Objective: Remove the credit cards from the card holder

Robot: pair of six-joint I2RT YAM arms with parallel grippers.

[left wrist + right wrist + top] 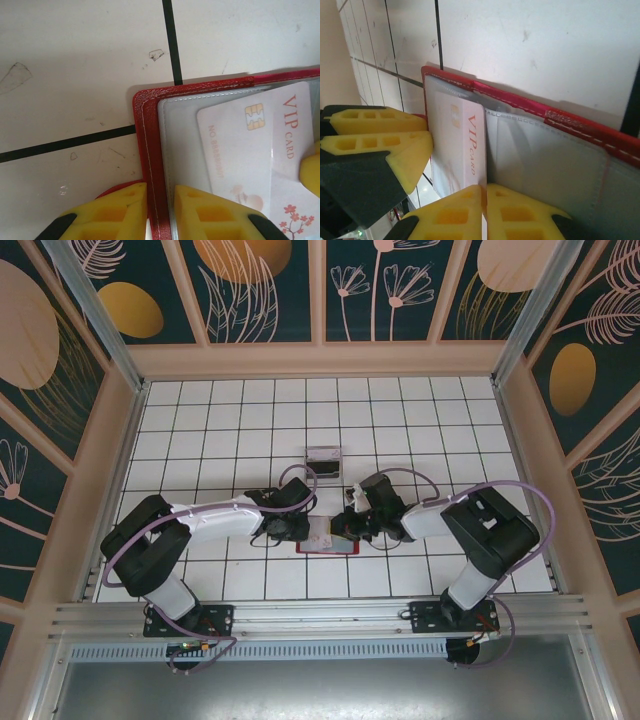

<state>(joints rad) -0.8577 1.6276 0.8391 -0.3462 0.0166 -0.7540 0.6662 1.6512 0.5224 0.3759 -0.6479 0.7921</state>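
The card holder [331,546] is a red folding wallet lying open on the white tiled table, between the two grippers. My left gripper [160,192] is partly open over its red edge [150,125] and the clear sleeve beside it. A white credit card [250,150] printed "VIP CARD" sticks partly out of a clear pocket. My right gripper [484,192] is shut on that card's [457,145] near edge. The red cover [580,125] and grey-clear sleeves [540,160] lie to the right of the card. In the top view the left gripper [297,528] and right gripper [345,528] face each other over the wallet.
A small clear plastic box [323,460] stands a little beyond the wallet. The left gripper's yellow fingers [395,150] sit close to the card's left side. Wooden walls [120,440] border the table left, right and back.
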